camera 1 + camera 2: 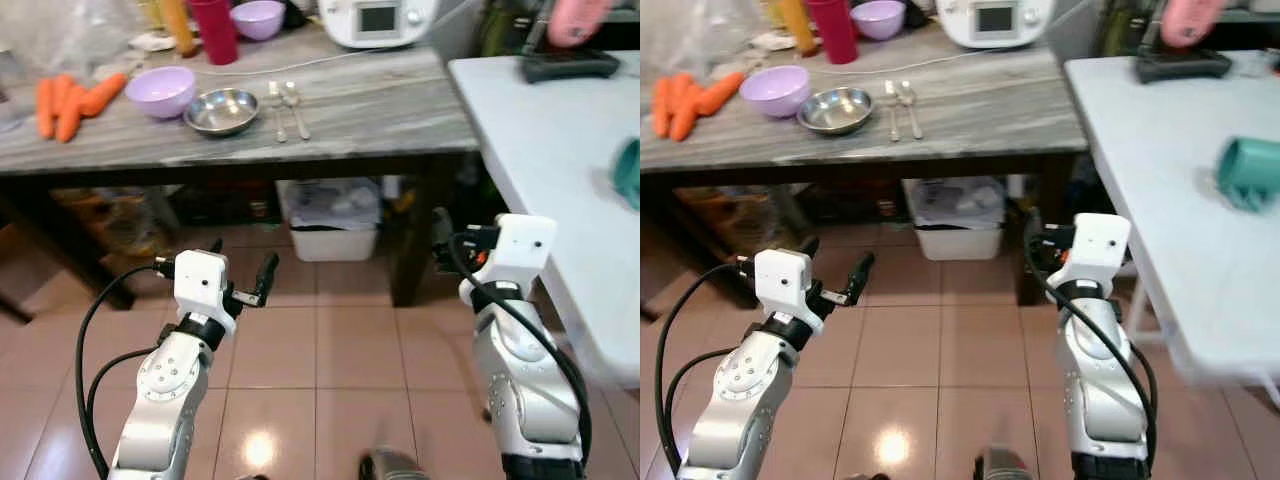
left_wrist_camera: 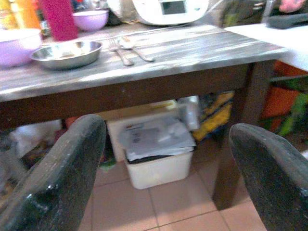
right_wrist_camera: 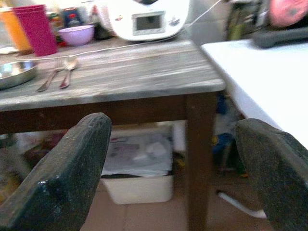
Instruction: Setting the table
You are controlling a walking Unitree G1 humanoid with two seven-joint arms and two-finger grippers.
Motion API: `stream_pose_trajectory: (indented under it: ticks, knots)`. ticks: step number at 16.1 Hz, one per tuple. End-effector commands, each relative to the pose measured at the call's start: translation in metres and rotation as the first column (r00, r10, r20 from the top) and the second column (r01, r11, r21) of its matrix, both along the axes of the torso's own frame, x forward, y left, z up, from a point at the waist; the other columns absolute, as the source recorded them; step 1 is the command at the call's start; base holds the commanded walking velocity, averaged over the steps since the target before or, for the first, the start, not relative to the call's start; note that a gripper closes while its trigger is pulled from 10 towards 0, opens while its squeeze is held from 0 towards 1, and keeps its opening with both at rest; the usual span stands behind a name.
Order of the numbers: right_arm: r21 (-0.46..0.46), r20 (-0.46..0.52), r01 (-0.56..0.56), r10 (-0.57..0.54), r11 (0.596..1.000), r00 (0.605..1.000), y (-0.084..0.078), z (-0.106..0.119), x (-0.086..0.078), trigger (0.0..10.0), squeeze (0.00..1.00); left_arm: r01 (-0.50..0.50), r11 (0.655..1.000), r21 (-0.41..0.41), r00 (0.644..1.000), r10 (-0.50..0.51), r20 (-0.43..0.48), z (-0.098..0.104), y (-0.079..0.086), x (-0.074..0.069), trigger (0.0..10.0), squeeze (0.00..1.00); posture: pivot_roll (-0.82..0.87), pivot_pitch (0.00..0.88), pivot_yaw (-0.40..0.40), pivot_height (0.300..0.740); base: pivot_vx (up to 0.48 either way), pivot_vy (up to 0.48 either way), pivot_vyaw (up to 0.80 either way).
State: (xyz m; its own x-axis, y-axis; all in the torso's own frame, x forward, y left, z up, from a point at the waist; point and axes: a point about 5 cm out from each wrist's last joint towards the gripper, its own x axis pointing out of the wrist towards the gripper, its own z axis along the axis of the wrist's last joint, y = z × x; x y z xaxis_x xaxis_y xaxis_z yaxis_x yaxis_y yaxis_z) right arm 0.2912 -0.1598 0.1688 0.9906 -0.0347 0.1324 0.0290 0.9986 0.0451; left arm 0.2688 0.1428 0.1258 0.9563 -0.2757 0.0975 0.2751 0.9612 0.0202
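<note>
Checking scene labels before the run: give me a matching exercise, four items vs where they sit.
Items:
1. steel bowl
2. carrots
3. teal cup
4. white bin

Places:
A. on the white table
B. under the wooden table
C. wooden table's left end
D. between lilac bowl and cutlery

Pairs: 1-D, 2-C, 3-A, 4-B

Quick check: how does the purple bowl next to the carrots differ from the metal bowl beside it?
The purple bowl is opaque lilac, deep, with tall sides; the metal bowl is shiny steel, shallow and wide. The purple bowl sits nearer the carrots; the metal bowl sits nearer the fork and spoon. Both stand upright, look empty, and rest on the wooden table.
</note>
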Motion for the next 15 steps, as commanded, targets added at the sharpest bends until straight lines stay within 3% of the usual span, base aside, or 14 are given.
stream_pose_trajectory:
  ticks: [1,15]
  knots:
    - [0.001,0.0,0.012,-0.012,1.0,1.0,-0.0028,0.0004,-0.0016,10.0,0.0,0.012,1.0,-0.001,1.0,-0.012,-0.007,-0.0006,-0.0009,-0.0004,10.0,0.0,-0.17,0.171,0.073,0.74,0.0,-0.356,0.0]
    - [-0.024,-0.001,0.016,-0.016,1.0,1.0,-0.0057,0.0013,-0.0004,10.0,0.0,0.044,0.999,0.026,0.999,-0.043,-0.018,-0.0047,0.0026,-0.0009,10.0,0.0,-0.18,0.163,0.066,0.74,0.0,-0.347,0.0]
